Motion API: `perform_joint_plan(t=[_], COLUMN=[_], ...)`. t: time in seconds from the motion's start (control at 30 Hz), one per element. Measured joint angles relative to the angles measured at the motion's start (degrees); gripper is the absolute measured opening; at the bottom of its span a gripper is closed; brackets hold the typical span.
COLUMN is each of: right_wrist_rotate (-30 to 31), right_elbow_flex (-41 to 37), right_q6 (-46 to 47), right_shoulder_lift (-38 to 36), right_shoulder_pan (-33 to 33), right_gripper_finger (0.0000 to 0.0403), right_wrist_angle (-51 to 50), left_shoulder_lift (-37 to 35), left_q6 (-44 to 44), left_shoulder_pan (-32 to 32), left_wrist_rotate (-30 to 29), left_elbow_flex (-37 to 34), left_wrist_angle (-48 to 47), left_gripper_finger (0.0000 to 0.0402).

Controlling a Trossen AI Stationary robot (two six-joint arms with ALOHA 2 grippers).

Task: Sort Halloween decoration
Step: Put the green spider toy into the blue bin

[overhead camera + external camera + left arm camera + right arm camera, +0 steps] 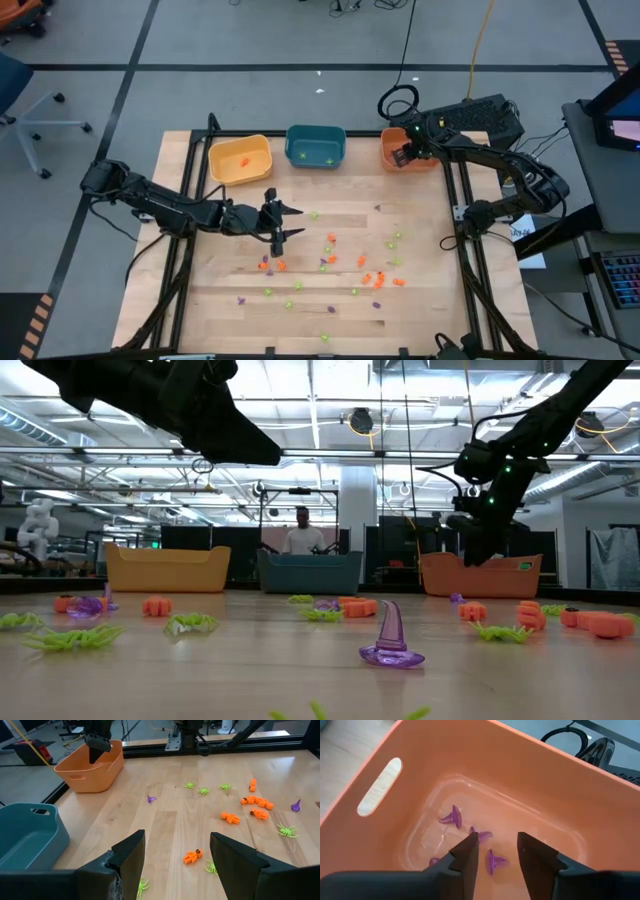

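Both spread tools differ: right tool [495, 851] over purple hats [451, 817] the high view hides, left tool [176, 855] empty.

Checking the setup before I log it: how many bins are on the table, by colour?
Yellow bin: 1
Teal bin: 1
Orange bin: 1
Total: 3

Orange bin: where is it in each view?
High: orange bin at the table's back right, under the right gripper.
Low: right of the teal bin, orange bin.
Left wrist: far off.
Right wrist: fills the frame.
Shared landmark: right gripper over it.
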Motion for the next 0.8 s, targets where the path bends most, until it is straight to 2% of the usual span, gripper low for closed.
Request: perform_joint_plan(t=[0.17,0.33,0.57,0.8], right_wrist_rotate=[-0.2,-0.3,-0.3,-0.3], right_elbow_flex=[0.0,0.0,0.0,0.0], right_q6=[-0.6,-1.5,-1.4,-0.4], right_shoulder_lift=[-3.4,-12.8,-24.0,-25.3], right_shoulder_pan=[1.2,7.0,22.4,40.7], right_gripper_finger=[0.0141,0.0139,0.0137,0.0137], right_wrist_angle=[0.6,0.5,0.5,0.6], left_shoulder_lift=[0.0,0.0,0.0,0.0], left_q6=[0.0,0.0,0.1,0.0], left_shoulder_pan=[0.0,0.0,0.0,-0.5], left_wrist_rotate=[0.0,0.0,0.0,0.0], left_elbow_flex=[0.0,0.0,0.0,0.0], left_wrist_angle=[-0.1,-1.2,-5.0,-11.6], left_gripper_finger=[0.0223,0.0223,0.0223,0.0223])
